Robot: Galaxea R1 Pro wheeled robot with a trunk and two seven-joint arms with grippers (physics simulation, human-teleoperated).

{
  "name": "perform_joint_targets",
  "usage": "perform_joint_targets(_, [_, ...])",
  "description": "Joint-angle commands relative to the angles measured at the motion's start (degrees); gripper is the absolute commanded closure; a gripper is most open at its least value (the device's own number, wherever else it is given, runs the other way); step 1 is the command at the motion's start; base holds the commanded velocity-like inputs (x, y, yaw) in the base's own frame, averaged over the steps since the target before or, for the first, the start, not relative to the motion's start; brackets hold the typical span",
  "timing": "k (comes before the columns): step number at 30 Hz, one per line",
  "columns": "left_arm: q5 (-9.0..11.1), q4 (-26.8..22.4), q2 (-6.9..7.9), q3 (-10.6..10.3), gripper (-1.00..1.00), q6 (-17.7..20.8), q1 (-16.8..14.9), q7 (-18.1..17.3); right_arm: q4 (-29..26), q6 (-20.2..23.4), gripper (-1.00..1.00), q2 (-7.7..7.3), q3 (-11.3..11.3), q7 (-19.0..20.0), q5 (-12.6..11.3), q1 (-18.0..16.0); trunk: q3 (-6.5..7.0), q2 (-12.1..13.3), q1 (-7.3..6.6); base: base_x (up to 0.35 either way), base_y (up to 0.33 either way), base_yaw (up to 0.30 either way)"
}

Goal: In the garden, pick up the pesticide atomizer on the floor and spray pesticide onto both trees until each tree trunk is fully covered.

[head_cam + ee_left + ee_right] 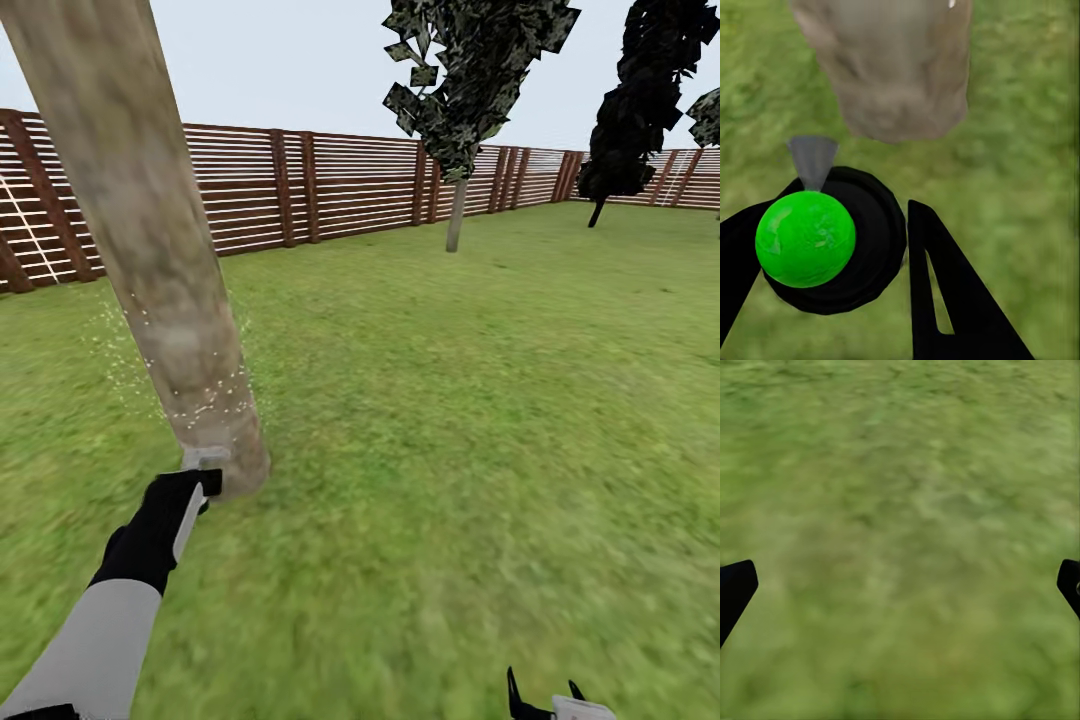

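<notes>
The pesticide atomizer (821, 240), black with a green ball top and grey nozzle, sits clamped in the left gripper (832, 255), nozzle pointed at the base of the near tree trunk (150, 240) just ahead. Whitish-green pesticide specks (200, 405) dot the lower bark. The right gripper (900, 585) hangs wide apart and empty over the grass lawn (480, 420). A second tree (462, 100) stands by the wooden fence (340, 185)

I count 4 trees: 1 near trunk (150, 250), 1 mid tree (458, 210), 1 dark far tree (625, 110), 1 at the right edge. 1 atomizer (817, 240), 1 fence (300, 190), 2 claws: left (200, 478), right (545, 700)
</notes>
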Motion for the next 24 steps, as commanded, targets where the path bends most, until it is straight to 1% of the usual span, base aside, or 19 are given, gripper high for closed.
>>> perform_joint_targets(1, [0.14,-0.05,-0.79,-0.18,1.00,-0.01,-0.55,0.09,0.00,0.00,-1.00,-0.05,0.01,0.00,0.01,0.00,0.00,0.00,0.00,0.000,0.000,0.000])
perform_joint_targets(2, [0.15,0.05,-1.41,-0.32,1.00,0.12,-2.42,0.48,0.00,0.05,-1.00,-0.06,0.01,0.00,0.01,0.00,0.00,0.00,0.00,0.000,0.000,0.000])
perform_joint_targets(3, [0.09,0.08,-1.60,-0.40,1.00,0.31,-3.99,0.65,0.00,0.06,-1.00,-0.06,0.01,0.00,0.01,0.00,0.00,0.00,0.00,0.000,0.000,0.000])
perform_joint_targets(5, [-0.35,0.00,-1.45,-0.30,1.00,0.48,-6.36,0.75,0.00,0.07,-1.00,-0.06,0.01,0.00,0.01,0.00,0.00,0.00,0.00,0.000,0.000,0.000])
perform_joint_targets(7, [-0.50,-1.35,0.09,0.72,1.00,0.60,-7.00,1.17,0.00,0.07,-1.00,-0.07,0.01,0.00,0.01,0.00,0.00,0.00,0.00,0.000,0.000,0.000])
perform_joint_targets(8, [-0.53,-3.00,0.88,2.36,1.00,0.68,-7.00,1.45,0.00,0.07,-1.00,-0.07,0.01,0.00,0.01,0.00,0.00,0.00,0.00,0.000,0.000,0.000])
perform_joint_targets(9, [-0.59,-4.65,1.15,3.60,1.00,1.17,-6.91,1.60,0.00,0.07,-1.00,-0.07,0.01,0.00,0.01,0.00,0.00,0.00,0.00,0.000,0.000,0.000])
perform_joint_targets(10, [-0.61,-5.20,1.17,3.81,1.00,1.73,-6.83,1.65,0.00,0.07,-1.00,-0.07,0.01,0.00,0.01,0.00,0.00,0.00,0.00,0.000,0.000,0.000])
perform_joint_targets(11, [-0.65,-5.87,0.69,3.77,1.00,3.58,-6.62,1.77,0.00,0.07,-1.00,-0.07,0.01,0.00,0.01,0.00,0.00,0.00,0.00,-0.006,0.000,0.000])
perform_joint_targets(12, [-0.64,-6.08,0.42,3.38,1.00,4.20,-6.72,1.85,0.00,0.04,-1.00,-0.07,0.01,0.00,0.01,0.00,0.00,0.00,0.00,-0.170,0.000,0.000])
perform_joint_targets(15, [-0.65,-6.28,-0.19,0.01,1.00,4.65,-7.16,3.13,0.00,-0.01,-1.00,-0.07,0.01,0.00,0.01,0.00,0.00,0.00,0.00,-0.256,0.000,0.000])
perform_joint_targets(17, [-0.77,-6.69,-0.22,-1.15,1.00,4.78,-8.37,4.61,0.00,0.00,-1.00,-0.07,0.01,0.00,0.01,0.00,0.00,0.00,0.00,-0.049,0.000,0.000])
perform_joint_targets(18, [-0.83,-6.73,-0.12,-1.21,1.00,4.89,-9.12,4.99,0.00,0.00,-1.00,-0.07,0.01,0.00,0.01,0.00,0.00,0.00,0.00,-0.012,0.000,0.000])
perform_joint_targets(19, [-0.84,-6.80,0.42,-0.96,1.00,6.27,-10.25,6.59,0.00,-0.01,-1.00,-0.07,0.01,0.00,0.01,0.00,0.00,0.00,0.00,-0.005,0.000,0.000])
perform_joint_targets(20, [-0.82,-7.92,1.35,-0.74,1.00,8.99,-10.86,8.47,0.00,0.00,-1.00,-0.07,0.01,0.00,0.01,0.00,0.00,0.00,0.00,-0.002,0.000,0.000])
perform_joint_targets(21, [-0.75,-10.04,2.35,-0.67,1.00,10.82,-11.08,9.46,0.00,0.02,-1.00,-0.07,0.01,0.00,0.01,0.00,0.00,0.00,0.00,0.000,0.000,0.000])
perform_joint_targets(22, [-0.67,-10.64,1.93,-0.90,1.00,11.25,-11.15,9.66,0.00,0.03,-1.00,-0.07,0.00,0.00,0.01,0.00,0.00,0.00,0.00,0.000,0.000,0.000])
perform_joint_targets(23, [-0.51,-10.78,0.77,-1.19,1.00,11.36,-11.35,9.70,0.00,0.02,-1.00,-0.07,0.01,0.00,0.01,0.00,0.00,0.00,0.00,0.000,0.000,0.000])
perform_joint_targets(24, [-0.64,-10.78,-0.88,-1.30,1.00,11.69,-12.14,9.76,0.00,0.02,-1.00,-0.07,0.01,0.00,0.01,0.00,0.00,0.00,0.00,0.000,0.000,0.000])
